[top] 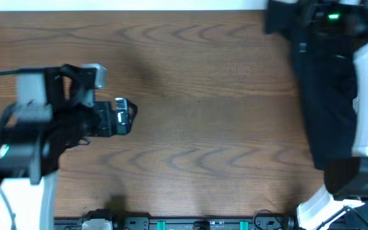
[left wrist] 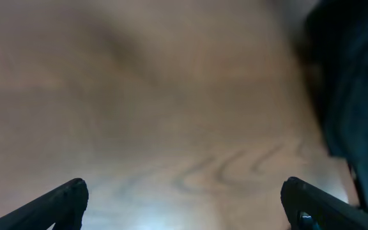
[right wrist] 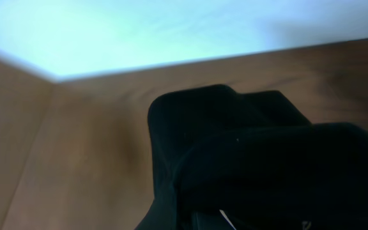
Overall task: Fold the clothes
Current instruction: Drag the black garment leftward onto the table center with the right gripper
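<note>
The clothes are a black fabric garment hanging in a long bunch along my right arm at the far right of the wooden table. My right gripper is at the back right corner. In the right wrist view the black fabric fills the lower frame and covers the fingers, bunched right at the jaws. My left gripper is at the left, open and empty above bare wood. Its two fingertips are wide apart, and the clothes show at that view's right edge.
The table's back edge meets a white wall just beyond the right gripper. Dark equipment runs along the front edge.
</note>
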Motion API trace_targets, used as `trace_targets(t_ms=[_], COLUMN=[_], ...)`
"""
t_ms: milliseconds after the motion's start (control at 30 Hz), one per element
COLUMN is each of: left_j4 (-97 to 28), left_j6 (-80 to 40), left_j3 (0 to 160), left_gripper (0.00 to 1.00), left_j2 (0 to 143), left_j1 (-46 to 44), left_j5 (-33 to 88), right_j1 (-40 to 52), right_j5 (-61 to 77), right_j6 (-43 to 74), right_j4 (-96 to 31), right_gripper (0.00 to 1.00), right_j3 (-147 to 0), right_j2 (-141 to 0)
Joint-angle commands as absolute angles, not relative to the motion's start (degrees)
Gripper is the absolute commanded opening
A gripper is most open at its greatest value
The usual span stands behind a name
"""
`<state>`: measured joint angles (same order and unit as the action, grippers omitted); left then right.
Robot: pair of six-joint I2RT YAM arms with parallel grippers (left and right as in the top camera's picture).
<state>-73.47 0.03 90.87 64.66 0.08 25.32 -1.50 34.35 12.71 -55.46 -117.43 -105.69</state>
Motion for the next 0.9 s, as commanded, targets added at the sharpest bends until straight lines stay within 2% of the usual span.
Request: trace_targets(t_ms=[0,267,300,467,500,667,867], left_j4=[-73.73,-73.73,-73.76,-75.33,-75.85,-77.8,-80.82], left_j6=[0.34,0.19,0.19,0.21,0.21,0.21,-0.21], left_j3=[96.73,101.86,101.86,101.86,101.86,101.84,100.92], left_gripper=[0.98,0.98,0.98,0.98,0.98,0.98,0.98], left_j2=[60.95,55.16,54.63,53.74,53.84,54.65,57.43], left_j1=[0.97,0.95,0.95,0.95,0.95,0.95,0.95], left_j5=[24.64,13.43,12.67,10.81,10.83,10.81,11.14], right_j1=[7.6,27.81,30.33,39.7,40.84,40.95,31.97], right_j5=[34.39,21.63,21.21,20.14,17.87,7.73,5.13], right_j6=[10.59,10.63,10.63,5.98,5.65,6.66,12.34], right_j4=[-56.36,-59.46,-59.53,-59.59,-59.57,-60.27,-64.31], right_gripper=[0.01,0.02,0.04,0.36,0.39,0.43,0.52], right_j3=[-117.62,-116.75,-116.46,-116.18,-116.18,-116.2,-116.18], right_j2=[-105.34,-107.61,-108.22,-110.5,-110.5,-110.13,-110.17])
